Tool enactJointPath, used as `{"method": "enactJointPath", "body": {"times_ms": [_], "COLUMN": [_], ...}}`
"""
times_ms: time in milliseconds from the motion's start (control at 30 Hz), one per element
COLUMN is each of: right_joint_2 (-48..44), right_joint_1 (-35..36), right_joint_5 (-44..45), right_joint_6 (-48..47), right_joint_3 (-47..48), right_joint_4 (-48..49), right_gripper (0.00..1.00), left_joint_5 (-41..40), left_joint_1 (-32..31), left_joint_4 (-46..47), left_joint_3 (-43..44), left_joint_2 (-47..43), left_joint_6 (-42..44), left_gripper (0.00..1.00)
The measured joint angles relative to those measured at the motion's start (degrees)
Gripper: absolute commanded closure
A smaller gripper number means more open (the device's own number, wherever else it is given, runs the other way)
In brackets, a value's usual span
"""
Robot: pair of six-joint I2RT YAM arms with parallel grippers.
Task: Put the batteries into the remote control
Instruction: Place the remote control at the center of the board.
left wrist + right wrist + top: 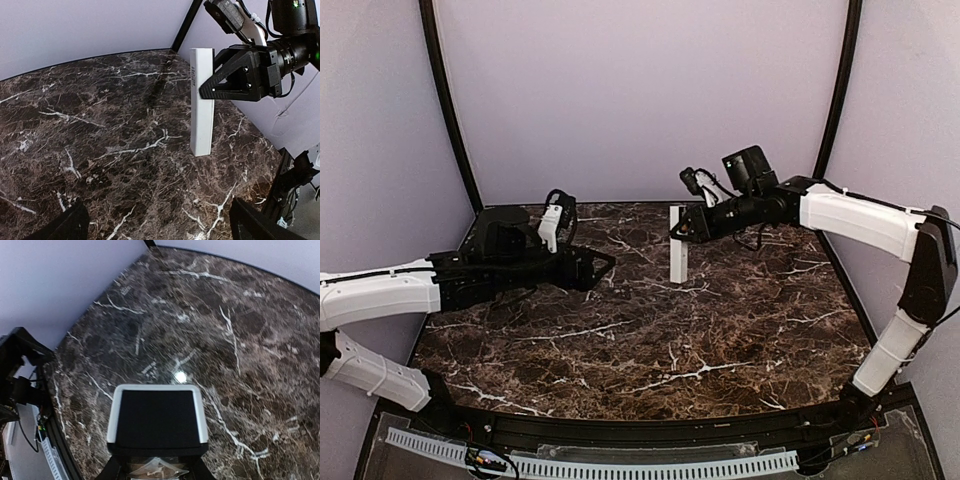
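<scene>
Remote (202, 120): upright, near the middle-back of the table (720, 340), pinched close to its top end by the right gripper (682, 230). Fingers narrowed onto its two sides and holding it firmly. The lower end sits at or just above the marble; I cannot tell whether it touches.

Left gripper (603, 268): low over the table to the left of the remote, apart from it and pointed at it. Jaws spread wide, nothing between them.

Progress, as a judgement: batteries are not seen in any view, neither on the table nor in either gripper. Either they are already inside or they lie out of frame; the pictures do not settle it. If loaded, only setting the remote down remains. If not, the whole loading step is left.

Hard to read:
- The right wrist view looks straight down the remote's end, a dark rectangle in a white rim. Open bay, dark cap or grey section, I cannot tell.
- No cover or door is distinguishable.
- Small print near the remote's top is illegible.
- In the left wrist view the left fingers are cut off at the bottom corners.
- The right fingers barely show in the right wrist view.
</scene>
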Motion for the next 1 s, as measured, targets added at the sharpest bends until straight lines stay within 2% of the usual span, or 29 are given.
{"method": "enactJointPath", "body": {"times_ms": [200,433,767,1000], "right_joint_2": [10.97,20.00,29.83,33.03], "right_joint_1": [1.95,2.64,2.91,2.93], "right_joint_5": [13.73,22.29,27.02,26.95], "right_joint_6": [-4.81,-8.09,-10.80,-11.65], "right_joint_3": [6.12,12.37,22.16,23.80], "right_joint_4": [-17.33,-29.64,-37.40,-37.99], "right_gripper": [0.92,0.90,0.85,0.83], "left_joint_5": [-3.93,-4.44,-4.37,-4.35], "left_joint_1": [0.81,3.39,3.76,4.09], "left_joint_4": [-8.11,-13.14,-15.39,-15.41], "left_joint_3": [1.88,2.84,2.99,2.99], "left_joint_2": [3.89,7.34,10.01,11.37], "left_joint_6": [-0.28,-1.44,-1.55,-1.55], "left_gripper": [0.01,0.01,0.01,0.01]}}
